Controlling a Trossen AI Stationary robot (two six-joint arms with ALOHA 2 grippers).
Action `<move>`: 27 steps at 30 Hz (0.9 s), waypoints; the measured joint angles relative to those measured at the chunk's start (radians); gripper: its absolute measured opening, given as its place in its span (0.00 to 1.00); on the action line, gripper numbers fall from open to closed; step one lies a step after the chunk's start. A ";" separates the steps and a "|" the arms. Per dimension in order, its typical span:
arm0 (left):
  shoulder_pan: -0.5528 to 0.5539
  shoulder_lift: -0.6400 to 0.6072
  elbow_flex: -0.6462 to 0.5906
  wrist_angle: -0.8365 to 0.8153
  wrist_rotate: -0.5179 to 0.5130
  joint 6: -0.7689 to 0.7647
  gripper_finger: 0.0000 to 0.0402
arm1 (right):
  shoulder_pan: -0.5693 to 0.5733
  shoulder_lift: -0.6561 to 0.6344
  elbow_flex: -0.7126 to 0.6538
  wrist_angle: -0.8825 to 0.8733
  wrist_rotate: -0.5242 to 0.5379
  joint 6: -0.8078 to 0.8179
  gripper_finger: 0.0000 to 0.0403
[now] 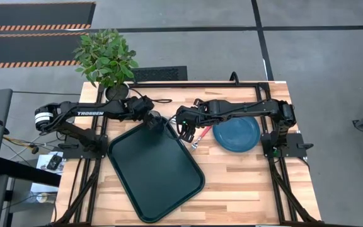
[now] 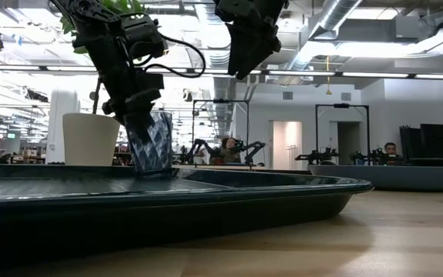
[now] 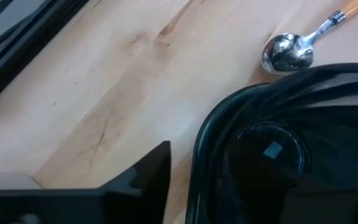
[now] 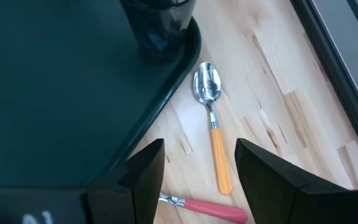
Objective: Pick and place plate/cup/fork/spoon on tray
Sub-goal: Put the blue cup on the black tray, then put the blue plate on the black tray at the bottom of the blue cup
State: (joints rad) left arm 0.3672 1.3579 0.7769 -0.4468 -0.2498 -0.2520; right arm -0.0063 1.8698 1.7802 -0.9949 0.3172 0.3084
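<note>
My left claw [image 2: 146, 127] is letting go of the smoky-grey cup [image 2: 150, 145], which stands upright on the dark green tray [image 1: 156, 170] at its far corner. My right claw [image 4: 197, 171] hangs above the table with its 2 fingers spread wide, holding nothing. Under it, just beside the tray, lie the orange-handled spoon [image 4: 212, 124] and the pink-handled fork [image 4: 207, 208]. The blue-teal plate [image 1: 236, 134] sits on bare wood further right
</note>
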 joint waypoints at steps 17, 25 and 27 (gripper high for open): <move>0.000 -0.003 0.120 -0.096 0.040 0.043 0.63 | 0.021 -0.131 0.002 -0.001 0.015 0.035 0.55; 0.000 -0.003 0.183 -0.120 0.032 0.056 0.62 | 0.091 -0.268 0.001 -0.028 0.104 0.084 0.55; 0.000 -0.003 0.191 -0.131 0.033 0.056 0.62 | 0.112 -0.288 -0.001 -0.054 0.142 0.104 0.55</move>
State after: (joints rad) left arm 0.3672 1.3544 0.9675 -0.5774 -0.2173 -0.1959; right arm 0.1054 1.5814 1.7794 -1.0493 0.4596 0.4127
